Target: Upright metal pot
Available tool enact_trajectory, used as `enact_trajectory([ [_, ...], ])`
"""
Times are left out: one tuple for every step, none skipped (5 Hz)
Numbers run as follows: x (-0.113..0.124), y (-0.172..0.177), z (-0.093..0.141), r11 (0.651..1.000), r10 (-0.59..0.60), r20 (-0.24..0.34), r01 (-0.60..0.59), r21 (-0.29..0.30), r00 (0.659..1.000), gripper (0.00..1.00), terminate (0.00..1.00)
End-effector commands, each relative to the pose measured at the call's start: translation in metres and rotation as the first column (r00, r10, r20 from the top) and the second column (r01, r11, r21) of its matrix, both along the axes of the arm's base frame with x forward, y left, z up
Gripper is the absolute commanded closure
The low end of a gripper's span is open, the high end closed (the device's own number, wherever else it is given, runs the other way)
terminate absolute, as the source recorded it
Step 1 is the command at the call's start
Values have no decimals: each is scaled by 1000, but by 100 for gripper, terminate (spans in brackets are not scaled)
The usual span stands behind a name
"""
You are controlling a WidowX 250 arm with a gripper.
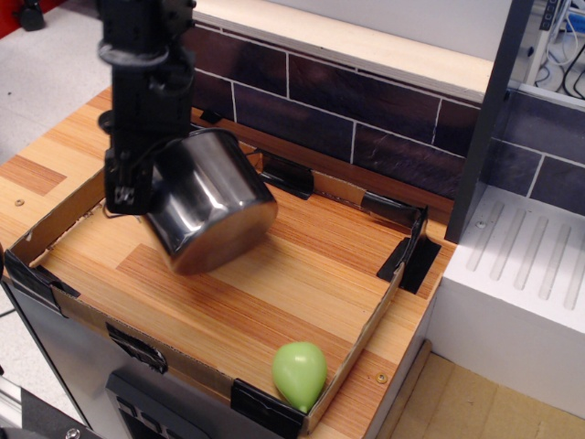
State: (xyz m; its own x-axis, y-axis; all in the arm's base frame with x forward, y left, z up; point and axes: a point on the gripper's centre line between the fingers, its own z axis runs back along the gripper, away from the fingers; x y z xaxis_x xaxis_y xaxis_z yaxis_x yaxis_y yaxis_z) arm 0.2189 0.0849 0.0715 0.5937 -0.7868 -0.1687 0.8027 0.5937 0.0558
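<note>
I have the end effector (128,187) clamped on the metal pot (208,203) at its rim on the left side; the fingers look closed on the rim, though the exact pinch is partly hidden behind the black housing. The pot hangs tilted over the left half of the cardboard-walled tray (366,315) on the bench (46,155), its flat base turned down and toward the camera, its mouth facing up and away toward the arm. I cannot tell whether the lower edge touches the tray floor. Gripping at the rim makes sense: it lets me swing the base down under the grasp. I judge the righting partly done; the base still needs levelling before release. The green pear-shaped fruit (300,373) sits well apart in the near corner, out of the way.
</note>
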Motion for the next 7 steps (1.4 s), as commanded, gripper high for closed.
enact_trajectory([
  [0,-10,2,980,-56,355,-16,196,933,100,0],
  [0,-13,-9,962,-111,386,2,274,916,100,0],
  [0,-16,-19,957,-138,362,30,288,922,100,0],
  [-5,-25,-26,962,-120,388,10,274,914,0,0],
  [-8,-30,-26,962,-92,403,-23,271,910,0,0],
  [-8,-31,-16,963,-76,409,-40,267,909,0,0],
  [-4,-30,-6,963,-3,363,-95,251,932,0,0],
])
